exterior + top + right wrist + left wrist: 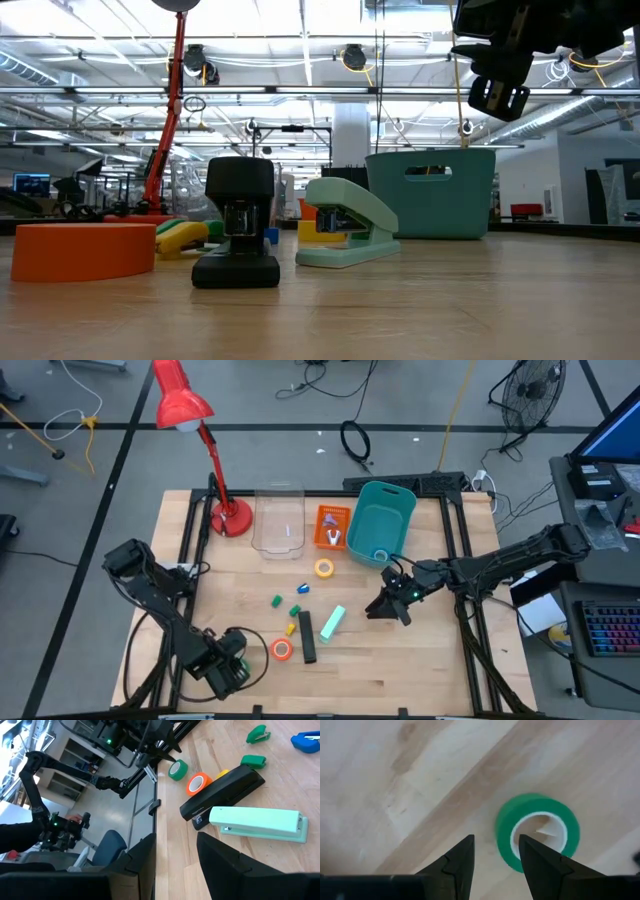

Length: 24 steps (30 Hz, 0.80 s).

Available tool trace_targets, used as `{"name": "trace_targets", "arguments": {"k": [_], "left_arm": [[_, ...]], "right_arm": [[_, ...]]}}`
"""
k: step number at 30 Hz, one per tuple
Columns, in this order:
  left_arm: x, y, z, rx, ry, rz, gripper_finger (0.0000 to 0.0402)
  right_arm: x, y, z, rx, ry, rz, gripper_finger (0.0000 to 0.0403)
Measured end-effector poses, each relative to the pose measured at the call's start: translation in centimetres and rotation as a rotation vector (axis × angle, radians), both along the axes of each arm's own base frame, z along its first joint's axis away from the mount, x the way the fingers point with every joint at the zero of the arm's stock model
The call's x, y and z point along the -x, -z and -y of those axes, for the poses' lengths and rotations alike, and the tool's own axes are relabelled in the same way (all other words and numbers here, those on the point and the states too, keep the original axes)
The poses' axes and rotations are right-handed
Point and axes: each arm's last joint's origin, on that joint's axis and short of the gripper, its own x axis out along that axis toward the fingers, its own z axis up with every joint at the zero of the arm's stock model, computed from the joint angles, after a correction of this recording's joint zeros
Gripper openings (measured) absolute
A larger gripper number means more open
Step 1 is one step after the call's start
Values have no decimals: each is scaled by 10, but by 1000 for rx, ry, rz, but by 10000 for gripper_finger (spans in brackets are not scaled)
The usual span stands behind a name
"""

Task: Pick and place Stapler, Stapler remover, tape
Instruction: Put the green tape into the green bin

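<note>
The green tape roll (pixel 537 832) lies flat on the wood near the table's near-left corner. My left gripper (pixel 496 845) points down just above it, open, with one fingertip (pixel 527 851) over the roll's rim and the other beside it. The high view shows this gripper (pixel 232 665) covering the roll. The orange roll (pixel 282 650), black stapler (pixel 306 637) and mint stapler (pixel 332 622) lie mid-table, and the yellow roll (pixel 324 568) lies farther back. My right gripper (pixel 385 605) hovers open, right of the mint stapler. Which small piece is the stapler remover I cannot tell.
A teal bin (pixel 382 520) holding a blue ring (pixel 380 555), an orange basket (pixel 332 525) and a clear tub (pixel 278 520) stand along the far edge. A red lamp (pixel 228 515) stands at the far left. Small green (pixel 303 589), blue (pixel 275 600) and yellow (pixel 291 628) pieces lie mid-table.
</note>
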Motion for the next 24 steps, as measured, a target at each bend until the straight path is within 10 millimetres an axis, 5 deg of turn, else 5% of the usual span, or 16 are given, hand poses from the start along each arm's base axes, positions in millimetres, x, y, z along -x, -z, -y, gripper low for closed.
{"name": "trace_targets", "arguments": {"k": [13, 21, 24], "left_arm": [[7, 26, -7, 47, -58, -15, 154], [5, 31, -7, 89, -61, 1, 40], [5, 31, -7, 94, -73, 4, 37]], "right_arm": [[0, 0, 0, -1, 1, 2, 134], [0, 0, 0, 0, 1, 3, 134], [0, 0, 0, 0, 1, 3, 134]]}}
